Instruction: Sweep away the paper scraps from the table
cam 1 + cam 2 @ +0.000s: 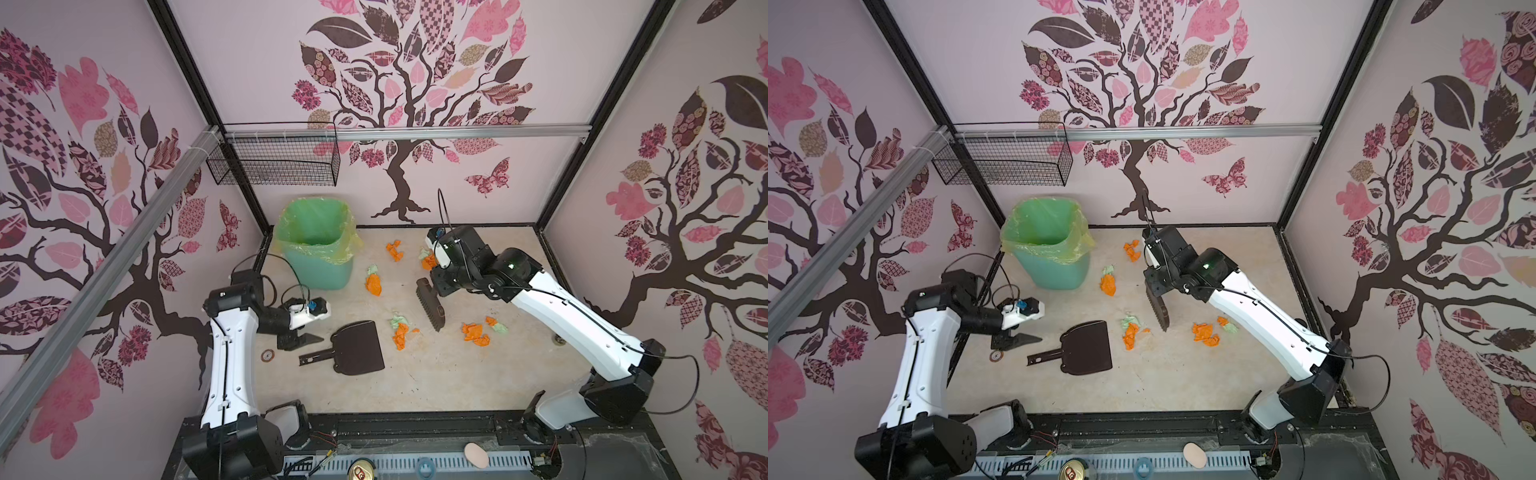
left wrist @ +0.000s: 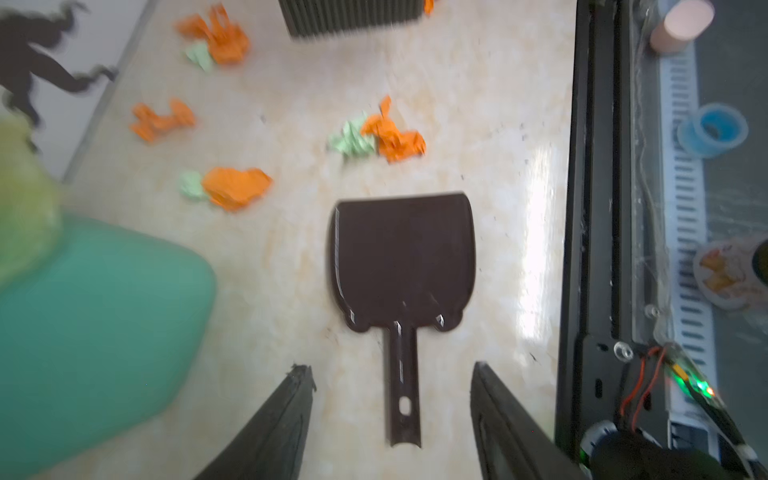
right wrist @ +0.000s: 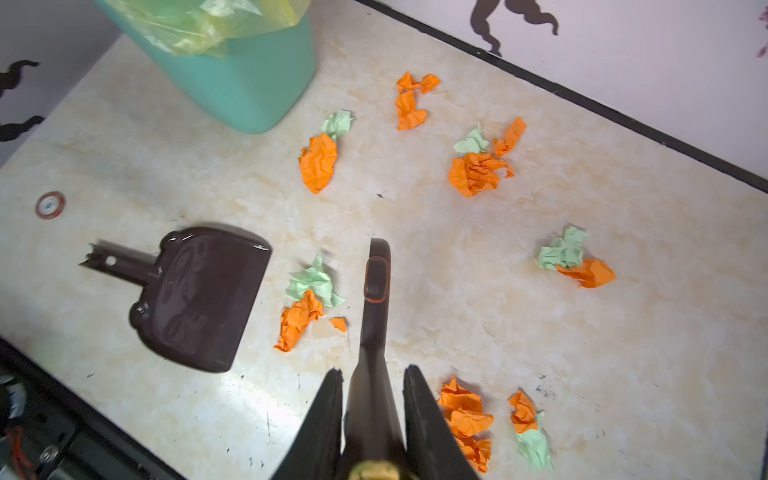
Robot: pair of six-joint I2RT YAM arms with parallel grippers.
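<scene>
Several orange and pale green paper scraps [image 1: 401,330] [image 1: 1204,332] [image 2: 386,135] [image 3: 476,172] lie scattered over the beige table [image 1: 457,374] [image 3: 623,353]. My right gripper [image 1: 436,282] [image 1: 1152,282] [image 3: 374,370] is shut on the handle of a dark brush [image 1: 430,305] [image 1: 1158,309] [image 3: 374,299], whose bristles hang down among the scraps. A dark dustpan [image 1: 359,348] [image 1: 1088,347] [image 2: 403,257] [image 3: 203,295] lies flat, with nothing in it. My left gripper [image 1: 309,338] [image 1: 1025,338] [image 2: 390,368] is open by the dustpan's handle end, touching nothing.
A green bin [image 1: 320,249] [image 1: 1050,245] [image 2: 83,311] [image 3: 241,75] with a yellow-green liner stands at the back left. A wire basket [image 1: 274,160] hangs on the wall above it. A small round disc [image 1: 267,355] lies near the left arm. The black rail [image 1: 415,428] borders the front.
</scene>
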